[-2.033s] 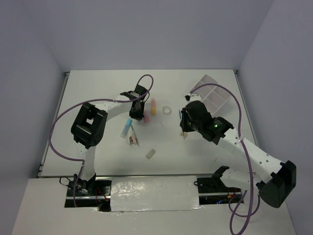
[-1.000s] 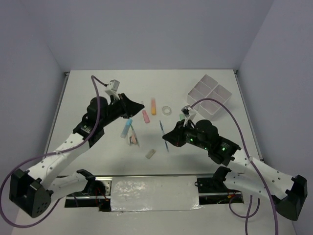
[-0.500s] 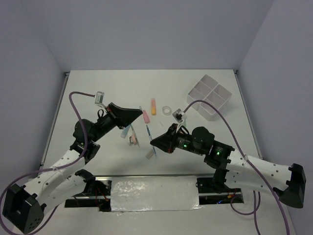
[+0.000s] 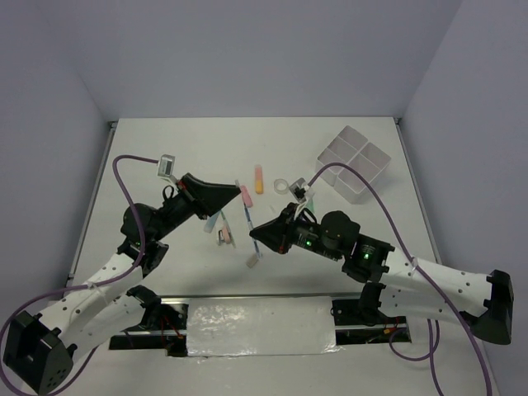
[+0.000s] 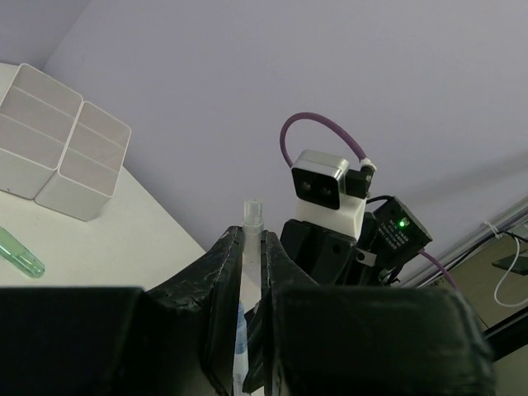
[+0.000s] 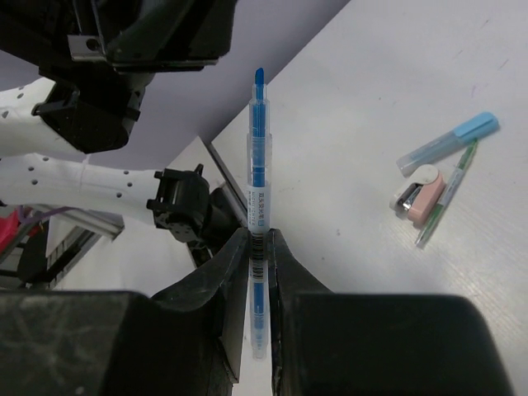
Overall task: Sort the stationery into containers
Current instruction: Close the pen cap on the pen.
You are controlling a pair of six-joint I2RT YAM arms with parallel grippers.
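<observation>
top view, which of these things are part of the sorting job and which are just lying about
Part of the job:
- blue pen, gripped by right tool
- pink piece, orange piece, tape ring, light blue piece, beige piece
- white divided tray

Not part of it:
- purple cable
- silver strip at the near edge
</observation>
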